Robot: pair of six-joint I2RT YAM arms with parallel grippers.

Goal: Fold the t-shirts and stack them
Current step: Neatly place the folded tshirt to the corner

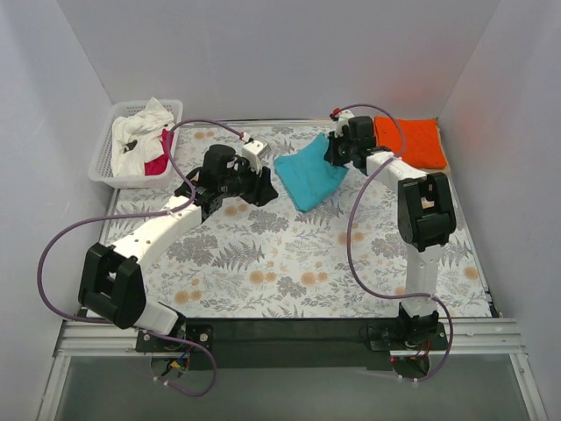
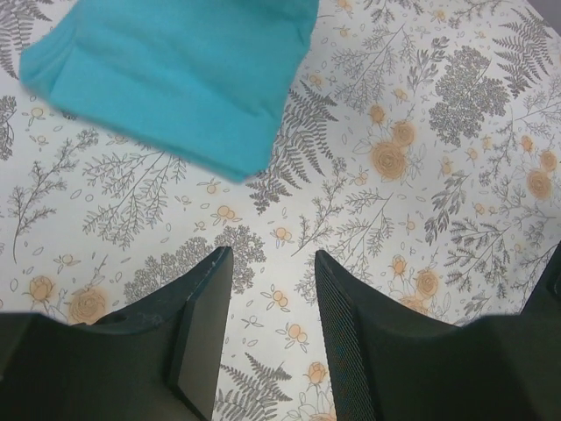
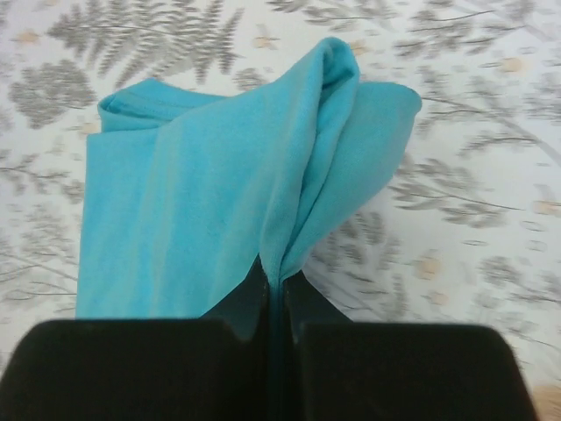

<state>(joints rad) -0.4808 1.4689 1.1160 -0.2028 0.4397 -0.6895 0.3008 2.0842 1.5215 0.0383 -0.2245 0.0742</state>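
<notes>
1. Currently, a folded teal t-shirt is seen near the far middle of a desk covered in a fern-and-flower print. One edge is raised off the surface and the rest is draped down onto it.
2. The right tool is pressed together on a bunched edge of the teal t-shirt, with cloth pinched between its jaws.
3. The left tool is held spread, with nothing between its jaws. It is placed near the left side of the teal t-shirt, apart from the cloth.
4. An orange t-shirt, already folded flat, is laid at the far right corner of the desk.
5. A white t-shirt and a red-pink t-shirt are left crumpled in a white lattice basket at the far left.
6. The step in hand is judged to be the carrying of the folded teal t-shirt to the stack, with two shirts not yet begun.
7. The next move is judged to call for the teal t-shirt to be lifted clear, carried right and set squarely on the orange t-shirt. As only one edge is pinched, the fold could be shaken open.
</notes>
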